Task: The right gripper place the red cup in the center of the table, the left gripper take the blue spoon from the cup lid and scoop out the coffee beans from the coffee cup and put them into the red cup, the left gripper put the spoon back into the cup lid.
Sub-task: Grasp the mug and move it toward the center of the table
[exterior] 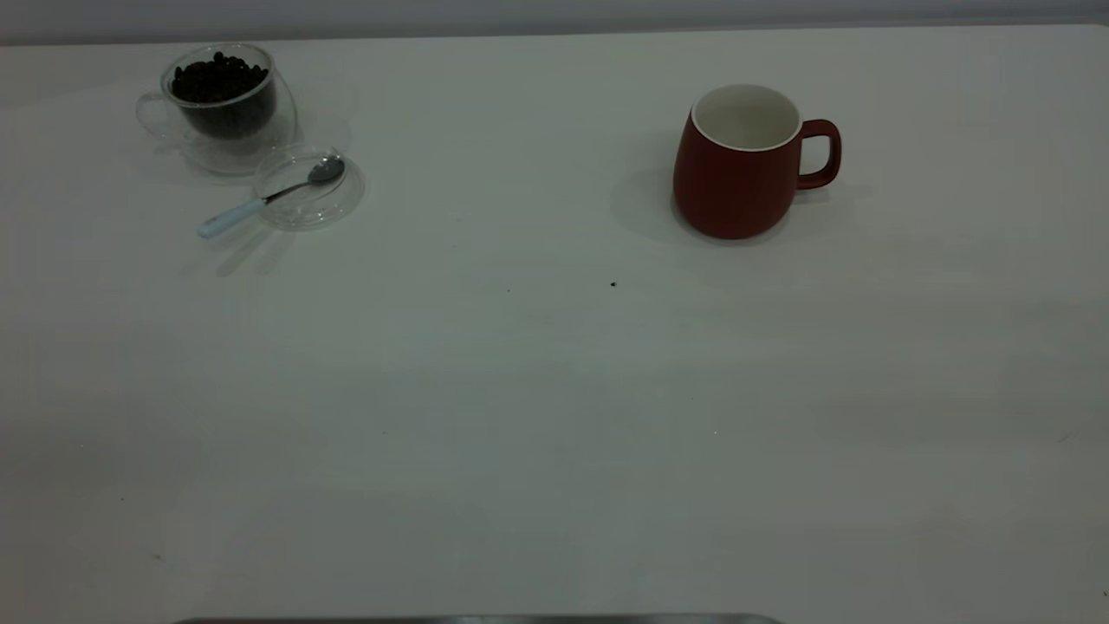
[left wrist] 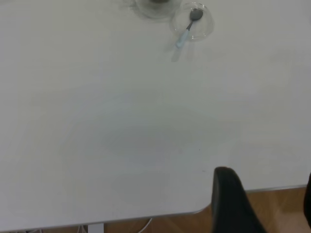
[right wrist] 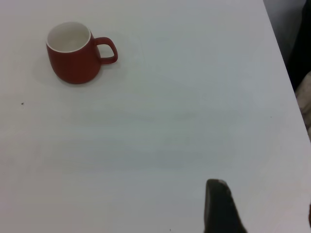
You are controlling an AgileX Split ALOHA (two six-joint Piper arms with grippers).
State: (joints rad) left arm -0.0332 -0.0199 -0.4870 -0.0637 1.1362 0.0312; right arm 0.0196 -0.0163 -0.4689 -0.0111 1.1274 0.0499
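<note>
A broad white tabletop fills nearly all of the exterior view, lit softly and evenly, brighter toward its far side and dimmer toward the near edge. Beyond the far edge runs a narrow strip of pale grey wall. In the left wrist view the tabletop ends in a rounded corner, and beneath it lies a wooden floor in warm brown.

The exterior view looks down across the table from high up. Each wrist view looks from far back (both share that same tabletop).
</note>
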